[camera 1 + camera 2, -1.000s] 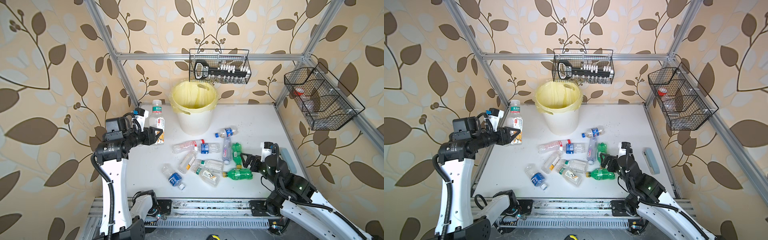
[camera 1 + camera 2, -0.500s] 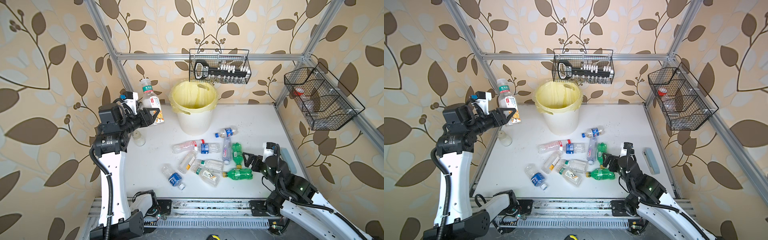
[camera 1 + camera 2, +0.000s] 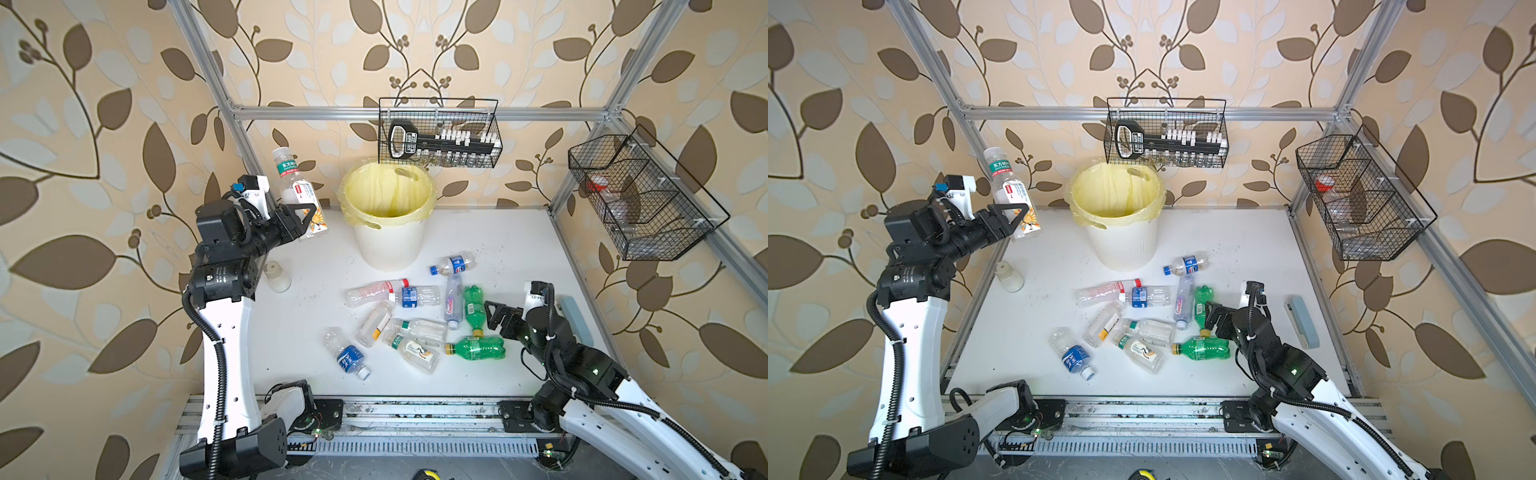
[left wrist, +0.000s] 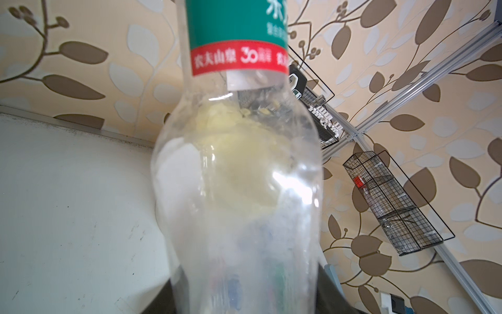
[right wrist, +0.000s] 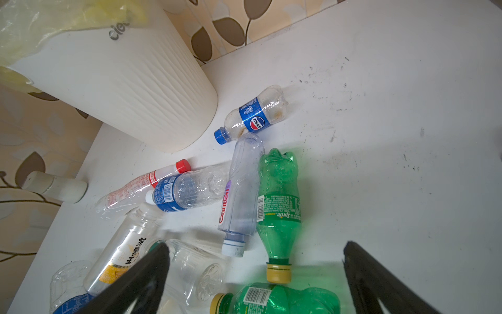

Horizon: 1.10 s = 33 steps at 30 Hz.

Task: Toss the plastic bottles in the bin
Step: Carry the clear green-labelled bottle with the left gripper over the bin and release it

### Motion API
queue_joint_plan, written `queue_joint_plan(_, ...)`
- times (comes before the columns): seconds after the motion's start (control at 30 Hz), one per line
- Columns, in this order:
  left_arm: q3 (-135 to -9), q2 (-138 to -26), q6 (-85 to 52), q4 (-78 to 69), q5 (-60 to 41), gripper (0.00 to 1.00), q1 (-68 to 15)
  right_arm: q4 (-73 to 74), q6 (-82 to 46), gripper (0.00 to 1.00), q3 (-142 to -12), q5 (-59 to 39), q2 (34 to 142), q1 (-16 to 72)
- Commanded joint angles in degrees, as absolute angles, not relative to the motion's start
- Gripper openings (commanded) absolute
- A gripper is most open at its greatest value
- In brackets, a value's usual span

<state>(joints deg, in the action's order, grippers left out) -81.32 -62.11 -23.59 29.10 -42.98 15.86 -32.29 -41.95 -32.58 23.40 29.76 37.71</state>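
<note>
My left gripper [image 3: 305, 217] [image 3: 1016, 216] is shut on the lower body of a clear plastic bottle [image 3: 297, 189] [image 4: 239, 176] with a green and red neck label. It holds the bottle tilted in the air, left of the bin [image 3: 390, 245] [image 3: 1125, 245], about level with the rim. The cream ribbed bin has a yellow bag liner. Several plastic bottles lie in front of it, among them two green ones [image 3: 473, 305] [image 3: 478, 348]. My right gripper [image 3: 496, 316] [image 5: 255, 252] stands open and empty just right of the green bottles [image 5: 279, 201].
A squat white jar [image 3: 277, 277] stands near the left table edge below the held bottle. Black wire baskets hang on the back rail [image 3: 440, 133] and the right rail [image 3: 640, 199]. A blue-grey bar [image 3: 575, 316] lies by the right edge.
The left arm has lifted the bottle up off the table and tilted it, uncovering the white jar. The right gripper has barely moved and stays open.
</note>
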Motion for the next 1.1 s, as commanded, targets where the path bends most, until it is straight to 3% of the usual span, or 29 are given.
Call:
queue_joint_plan(0.0,-81.6,-61.8,-25.7,24.9,-42.6,0.46,15.9,-31.4,-42.0,1.0,-32.3,24.2,29.7,37.3)
queue_joint_plan(0.2,-86.0,-67.1,-25.1,24.8,-35.1,0.47,9.0,-31.9,-42.3,1.0,-32.1,24.3,29.4,37.1)
queue_joint_plan(0.47,-102.6,-85.4,-21.9,24.0,-27.1,0.46,-2.8,-35.7,-43.5,1.0,-33.2,25.3,27.8,37.0)
queue_joint_plan(0.57,-113.7,-94.8,-16.1,28.3,-24.2,0.62,-8.8,-38.1,-44.7,1.0,-34.0,26.6,26.3,37.0)
queue_joint_plan(0.6,-116.8,-98.0,-15.3,30.2,-24.2,0.73,-9.5,-38.8,-45.2,1.0,-34.3,26.9,25.9,37.1)
queue_joint_plan(0.63,-121.3,-101.4,-14.9,31.5,-24.4,0.92,-9.8,-39.5,-45.7,1.0,-34.4,27.3,25.4,37.0)
queue_joint_plan(0.67,-125.3,-104.2,-14.7,33.7,-24.1,0.99,-9.8,-39.9,-46.0,1.0,-34.5,27.5,24.9,37.0)
queue_joint_plan(0.8,-131.4,-105.3,-12.7,36.3,-22.3,0.99,-9.9,-41.0,-46.9,1.0,-34.5,27.8,23.5,37.0)
queue_joint_plan(1.07,-119.6,-91.5,-13.0,31.9,-20.6,0.99,-9.8,-38.8,-44.4,1.0,-34.5,27.8,26.3,37.0)
